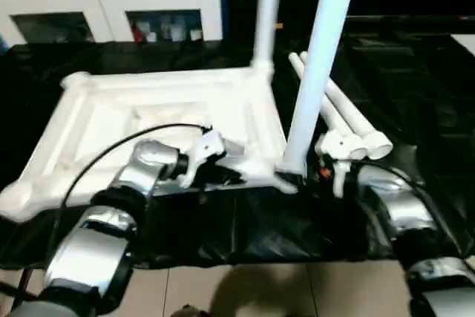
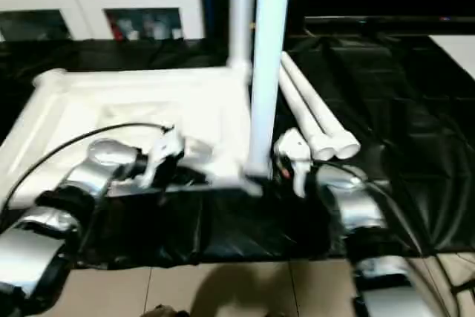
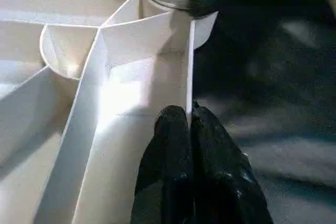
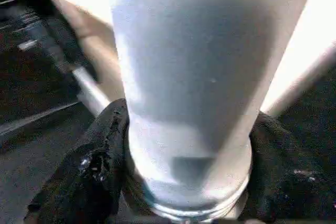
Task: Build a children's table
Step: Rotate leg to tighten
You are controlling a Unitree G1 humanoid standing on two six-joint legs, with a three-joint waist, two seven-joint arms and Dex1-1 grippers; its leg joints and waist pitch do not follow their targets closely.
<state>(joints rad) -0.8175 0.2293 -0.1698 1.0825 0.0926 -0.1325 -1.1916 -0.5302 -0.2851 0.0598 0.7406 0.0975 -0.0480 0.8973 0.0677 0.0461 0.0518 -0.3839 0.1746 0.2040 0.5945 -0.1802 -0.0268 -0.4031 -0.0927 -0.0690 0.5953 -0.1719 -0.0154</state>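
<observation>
Left claw [image 3: 189, 109] clamped shut on a thin rim wall of the upturned white plastic children's table [image 1: 148, 102], near its front right corner socket. Right claw [image 4: 190, 115] set round the base of the tall white tubular leg [image 1: 323, 57]: one black finger on each side, seemingly pressed against the tube, though the blurred close view leaves the contact a little uncertain.

Broad black-sheeted tabletop [image 1: 415, 87] beneath everything. Lying on it, the children's table, ribbed underside up, long edge toward the robot. Behind, against the far edge, a white cabinet with glass doors [image 1: 111, 5].

Standing upright in the near right corner socket, the tall white tubular leg, leaning slightly right. Upright at the far right corner, a second white tubular leg [image 1: 267, 12]. Just right of the children's table, two spare white tubular legs [image 1: 341, 113] lying side by side on the black sheet, flared ends toward the robot, close beside the right claw.
</observation>
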